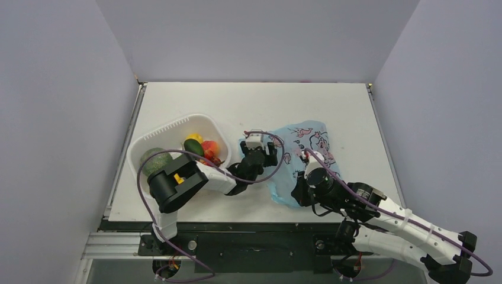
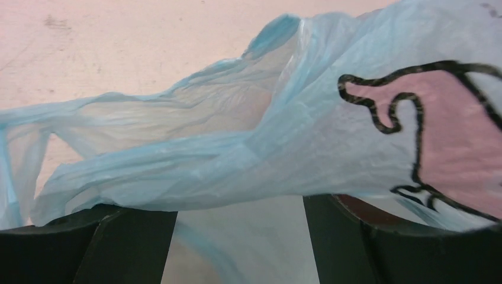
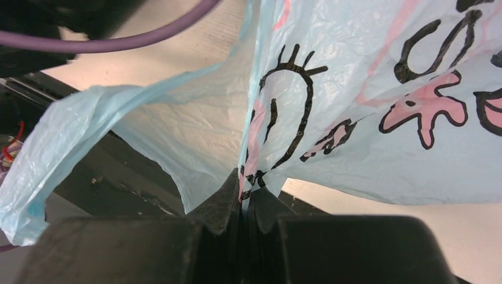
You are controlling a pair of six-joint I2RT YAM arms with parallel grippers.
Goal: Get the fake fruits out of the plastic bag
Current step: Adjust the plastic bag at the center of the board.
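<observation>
In the white slotted tub [image 1: 177, 125] at the left of the table [image 1: 237, 100] we see a dark green oblong fruit [image 1: 193, 146] and a red fruit [image 1: 209, 148] lying together. A yellow piece [image 1: 194, 137] sits just behind them and a large green melon [image 1: 156, 160] fills the near corner. The plastic bag [image 1: 308, 145] lies crumpled on the table just right of the tub. We cannot tell whether anything is inside it.

The left arm reaches low from its base across the front of the tub. The left gripper [image 1: 267, 152] is at the bag's left edge. In the left wrist view its dark fingers [image 2: 89, 248] stand wide apart, with blue film draped over them and nothing pinched.

The right arm bends in from the right. The right gripper [image 3: 244, 195] is closed tight on a fold of the bag by a black and pink print. From above, that grip is at the bag's near side.

A purple cable [image 3: 118, 35] crosses the top of the right wrist view.
</observation>
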